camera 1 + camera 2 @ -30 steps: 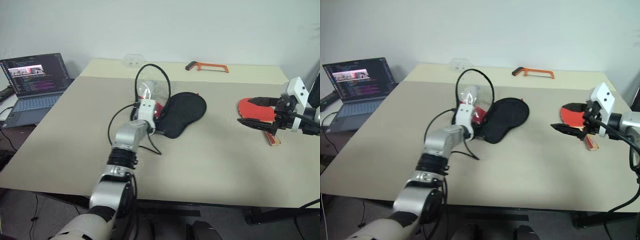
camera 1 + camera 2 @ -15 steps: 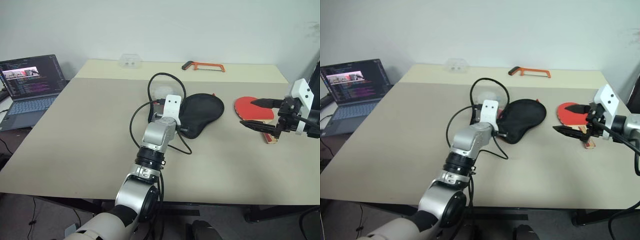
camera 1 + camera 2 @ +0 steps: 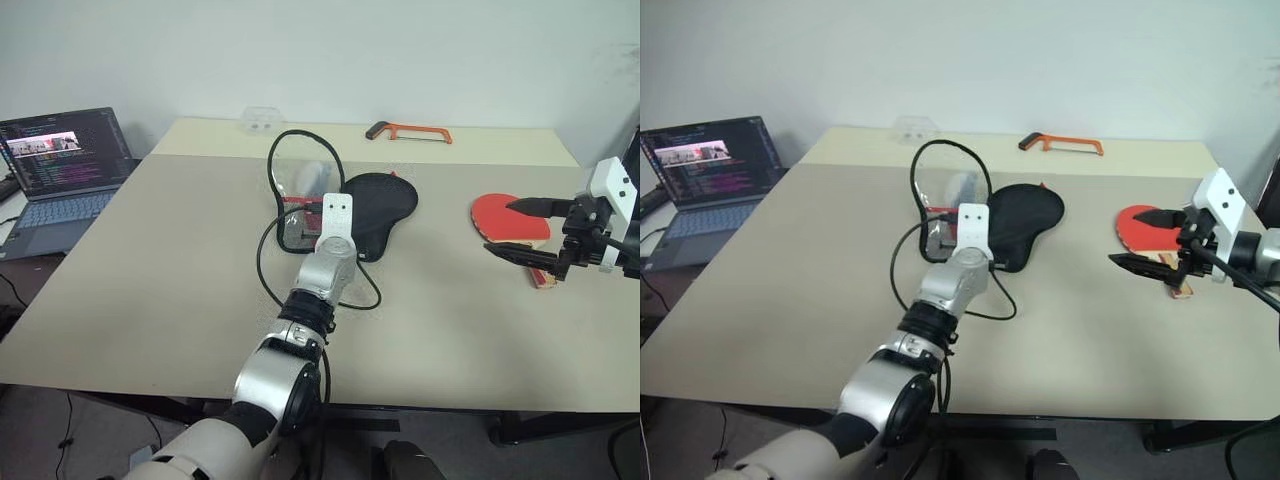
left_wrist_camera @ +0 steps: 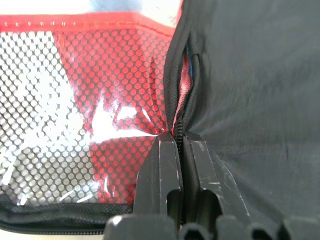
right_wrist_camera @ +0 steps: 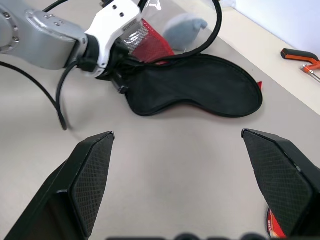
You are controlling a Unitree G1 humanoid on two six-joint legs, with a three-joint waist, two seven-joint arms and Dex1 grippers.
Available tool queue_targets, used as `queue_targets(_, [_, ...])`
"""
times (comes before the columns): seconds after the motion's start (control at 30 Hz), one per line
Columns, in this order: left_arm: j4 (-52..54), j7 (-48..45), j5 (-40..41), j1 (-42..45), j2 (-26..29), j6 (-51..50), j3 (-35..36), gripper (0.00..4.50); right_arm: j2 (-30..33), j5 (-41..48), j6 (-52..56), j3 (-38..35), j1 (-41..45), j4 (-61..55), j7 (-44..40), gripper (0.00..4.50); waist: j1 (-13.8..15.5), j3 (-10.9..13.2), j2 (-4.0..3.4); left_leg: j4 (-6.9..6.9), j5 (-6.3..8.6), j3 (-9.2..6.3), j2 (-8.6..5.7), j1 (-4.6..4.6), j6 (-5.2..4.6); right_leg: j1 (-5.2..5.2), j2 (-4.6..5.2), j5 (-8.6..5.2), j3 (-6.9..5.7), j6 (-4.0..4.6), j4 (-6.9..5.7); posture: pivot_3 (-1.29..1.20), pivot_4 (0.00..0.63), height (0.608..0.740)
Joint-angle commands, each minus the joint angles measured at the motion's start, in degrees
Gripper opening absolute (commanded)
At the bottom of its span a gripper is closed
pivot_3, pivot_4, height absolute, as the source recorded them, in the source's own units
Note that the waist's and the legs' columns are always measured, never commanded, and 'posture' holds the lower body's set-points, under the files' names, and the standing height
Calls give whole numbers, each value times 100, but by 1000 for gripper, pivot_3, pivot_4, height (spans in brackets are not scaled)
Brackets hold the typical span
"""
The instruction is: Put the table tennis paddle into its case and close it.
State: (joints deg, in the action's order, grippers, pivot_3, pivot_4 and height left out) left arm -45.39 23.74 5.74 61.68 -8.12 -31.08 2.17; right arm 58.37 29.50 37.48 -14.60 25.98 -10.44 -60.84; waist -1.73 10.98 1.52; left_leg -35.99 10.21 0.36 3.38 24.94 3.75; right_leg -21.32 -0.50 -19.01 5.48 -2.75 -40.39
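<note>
The case (image 3: 378, 203) lies at mid-table, black side flat, with its red and clear mesh side (image 4: 75, 100) lifted beside it. My left gripper (image 4: 179, 136) is shut on the case's zip edge, where mesh meets black fabric; the right wrist view shows the same grip (image 5: 118, 76). The table tennis paddle (image 3: 497, 214) lies on the table at the right, red face up, its wooden handle (image 3: 544, 279) toward me. My right gripper (image 3: 499, 229) hovers just above the paddle, wide open and touching nothing, its fingers (image 5: 92, 172) spread far apart.
An open laptop (image 3: 62, 164) stands off the table's left edge. An orange hacksaw (image 3: 410, 131) and a clear plastic piece (image 3: 260, 121) lie at the far edge. A small grey-white thing (image 3: 309, 178) lies in the case's clear side, inside its black zip rim (image 3: 272, 170).
My left wrist has swung round, and the case in its grip has shifted left and away from me. The right gripper stays open over the paddle.
</note>
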Motion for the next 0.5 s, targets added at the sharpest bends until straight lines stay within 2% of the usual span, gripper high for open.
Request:
queue_targets(0.03, [-506, 253, 228, 871, -1226, 706, 164, 41, 171, 88, 15, -152, 165, -128, 13, 4500, 3, 0, 0, 1, 0, 0, -1, 1, 0, 0, 1, 0, 0, -1, 4, 0, 150, 740])
queue_targets(0.27, [-1562, 365, 537, 1553, -1578, 1427, 324, 41, 248, 144, 82, -160, 170, -193, 20, 4500, -7, -1, -2, 23, 1, 2, -3, 2, 2, 8, 3, 2, 1, -3, 43, 0, 150, 740])
queue_targets(0.5, [-1884, 443, 672, 1459, -1972, 1288, 186, 41, 317, 202, 150, -211, 136, -263, 28, 4500, -3, -1, -1, 22, 0, 3, -3, 3, 5, 8, 5, 2, 1, -4, 43, 0, 150, 740])
